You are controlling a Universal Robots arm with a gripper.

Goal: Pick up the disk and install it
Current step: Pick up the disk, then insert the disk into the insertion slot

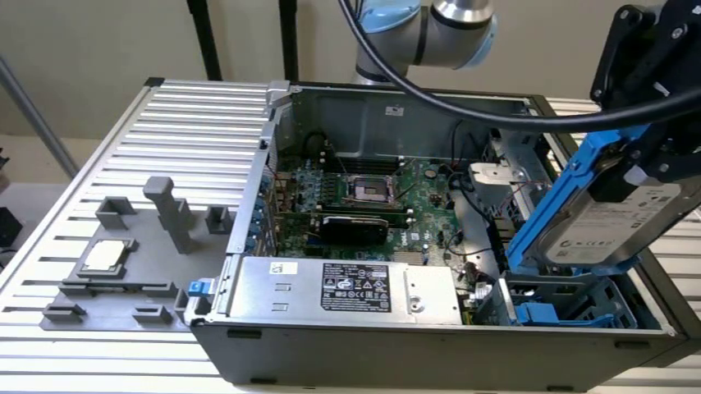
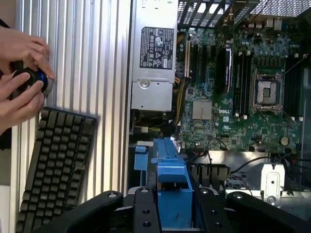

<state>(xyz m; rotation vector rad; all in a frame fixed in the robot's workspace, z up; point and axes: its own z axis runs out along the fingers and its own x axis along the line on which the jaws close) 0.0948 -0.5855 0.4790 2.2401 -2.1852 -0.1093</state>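
The one gripper (image 1: 648, 160) clasps the single disk (image 1: 613, 222), tilted above one open computer case (image 1: 438, 336) on the surface (image 1: 176, 131). Two hands (image 2: 22, 73) are near one keyboard (image 2: 56, 165).

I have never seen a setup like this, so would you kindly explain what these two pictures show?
One picture is from a camera off the arm; the other looks down from the arm's wrist. The grey arm is a robot, ending in a black gripper, which is shut on the disk, a hard drive in blue rails, held tilted above the open computer case. Inside lie a motherboard and a silver power supply. On the slatted table beside the case, a grey fixture carries a small chip. The wrist view catches a keyboard and a person's hands on a round controller.
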